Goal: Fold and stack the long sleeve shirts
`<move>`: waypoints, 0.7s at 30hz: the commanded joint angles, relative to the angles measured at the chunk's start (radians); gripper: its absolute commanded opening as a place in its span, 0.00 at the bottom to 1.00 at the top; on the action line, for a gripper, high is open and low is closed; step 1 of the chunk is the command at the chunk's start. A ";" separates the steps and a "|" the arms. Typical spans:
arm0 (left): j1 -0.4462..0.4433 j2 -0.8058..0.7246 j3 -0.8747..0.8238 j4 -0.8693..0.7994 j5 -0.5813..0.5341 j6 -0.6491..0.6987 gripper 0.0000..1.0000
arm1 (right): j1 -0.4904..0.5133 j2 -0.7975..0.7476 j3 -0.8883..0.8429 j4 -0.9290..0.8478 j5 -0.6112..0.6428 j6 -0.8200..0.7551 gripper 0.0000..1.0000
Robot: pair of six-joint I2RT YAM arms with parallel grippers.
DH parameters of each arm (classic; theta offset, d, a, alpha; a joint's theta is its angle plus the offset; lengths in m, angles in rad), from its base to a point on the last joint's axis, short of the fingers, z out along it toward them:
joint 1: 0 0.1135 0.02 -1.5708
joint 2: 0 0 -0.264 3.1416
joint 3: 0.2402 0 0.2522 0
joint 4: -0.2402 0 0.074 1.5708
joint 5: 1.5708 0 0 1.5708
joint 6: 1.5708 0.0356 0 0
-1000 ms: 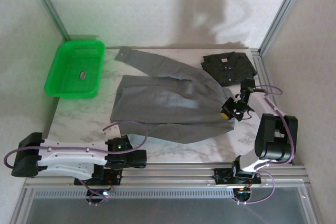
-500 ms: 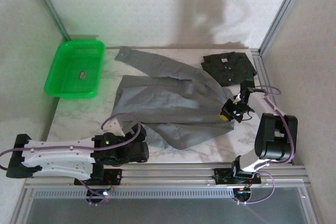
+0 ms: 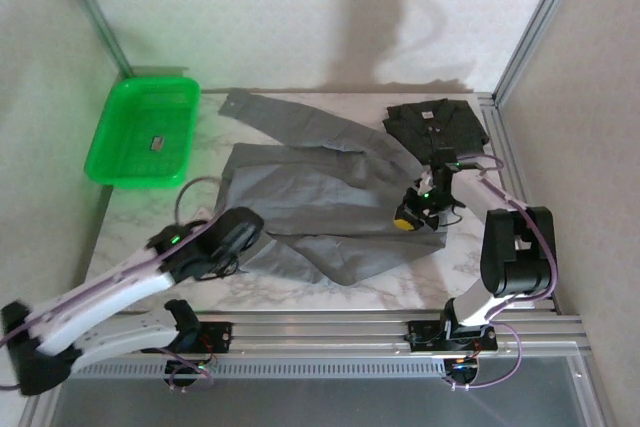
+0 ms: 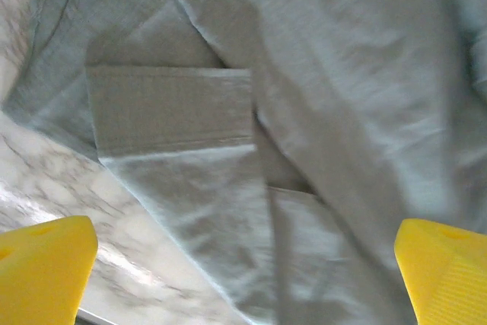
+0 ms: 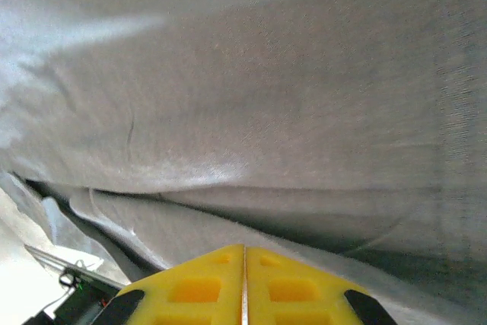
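Note: grey shirt [image 3: 320, 202] spread across table [image 3: 140, 222]; charcoal shirt [image 3: 435, 127] folded far right, likely stack base. Your left gripper [image 4: 243, 256] gapes wide over near hem, empty. Your right gripper [image 5: 243, 253]: fingers together at grey shirt's right edge, placed for side fold; pinch unclear.

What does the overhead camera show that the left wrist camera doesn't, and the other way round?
The overhead view adds the green tray at the table's far left, the folded charcoal shirt at the far right, and the right gripper at the right edge of the grey shirt. The left wrist view adds a close look at a sleeve cuff lying flat on the cloth, framed by the left gripper with its yellow fingers wide apart. Both share the grey shirt on the marble table.
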 commanded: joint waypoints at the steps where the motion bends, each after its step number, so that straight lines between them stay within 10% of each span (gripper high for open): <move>1: 0.089 0.246 0.132 0.045 0.179 0.370 1.00 | 0.019 -0.005 0.009 -0.012 -0.015 -0.003 0.09; 10: 0.288 0.486 0.130 0.124 0.402 0.692 0.72 | 0.037 -0.056 0.005 -0.061 0.016 -0.045 0.09; 21: 0.313 0.713 0.232 0.131 0.360 0.783 0.60 | 0.039 -0.041 0.006 -0.061 0.011 -0.063 0.09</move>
